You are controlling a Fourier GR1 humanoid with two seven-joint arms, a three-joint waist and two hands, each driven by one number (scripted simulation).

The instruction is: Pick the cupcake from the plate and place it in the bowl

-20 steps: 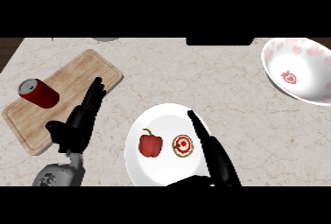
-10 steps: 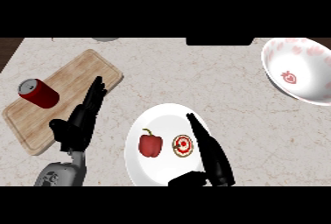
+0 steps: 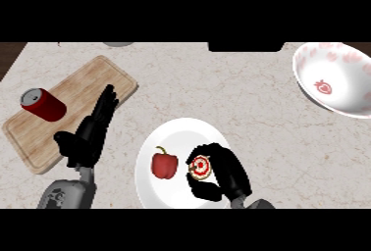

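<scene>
My right hand [image 3: 230,172] is curled round the cupcake [image 3: 200,166], which sits on the plate [image 3: 177,135], so I think the grab is on but the lift and the trip to the far bowl [image 3: 340,98] are left; my left hand [image 3: 87,139] rests open.

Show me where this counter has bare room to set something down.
Bare counter lies between the cutting board and the bowl, above the plate, and right of the plate. The plate is crowded: pepper, cupcake, right robot hand.
</scene>
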